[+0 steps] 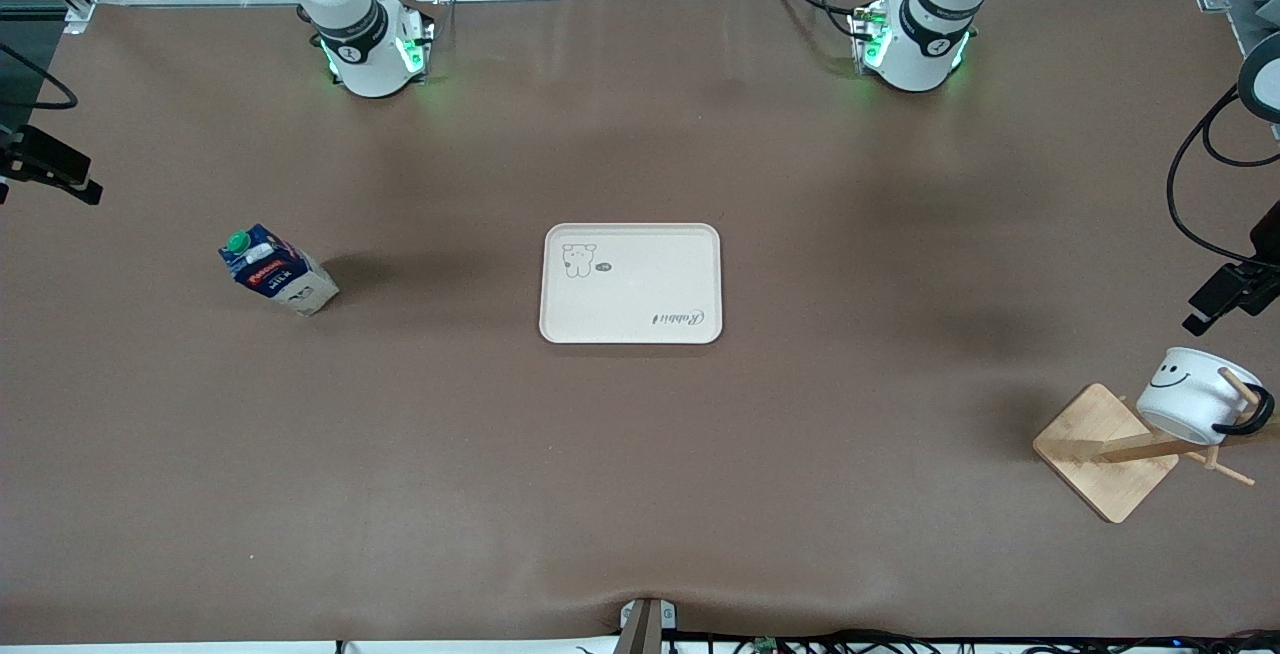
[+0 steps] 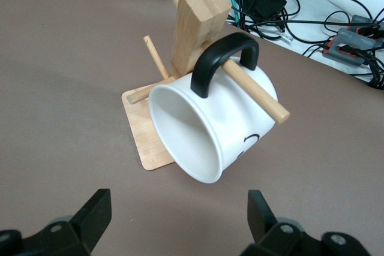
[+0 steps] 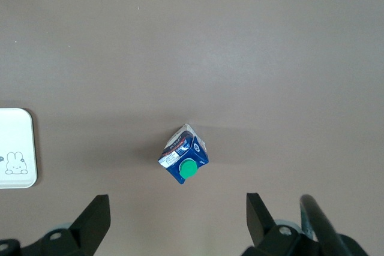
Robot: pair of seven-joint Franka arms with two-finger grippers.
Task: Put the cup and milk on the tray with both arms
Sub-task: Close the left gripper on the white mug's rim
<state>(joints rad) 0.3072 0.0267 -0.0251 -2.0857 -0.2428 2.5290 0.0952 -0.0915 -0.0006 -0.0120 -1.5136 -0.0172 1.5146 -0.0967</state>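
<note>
The cream tray (image 1: 630, 284) lies bare at the table's middle. The dark blue milk carton (image 1: 278, 274) with a green cap stands upright toward the right arm's end. In the right wrist view the open, empty right gripper (image 3: 177, 211) hangs high above the table just beside the carton (image 3: 183, 157). The white smiley cup (image 1: 1195, 396) hangs by its black handle on a peg of a wooden rack toward the left arm's end. In the left wrist view the open, empty left gripper (image 2: 179, 208) is a short way from the cup's mouth (image 2: 222, 124).
The rack has a square wooden base (image 1: 1105, 449), an upright post (image 2: 195, 22) and thin pegs (image 2: 252, 88). Cables (image 2: 336, 34) lie past the table edge close to the rack. A corner of the tray (image 3: 15, 148) shows in the right wrist view.
</note>
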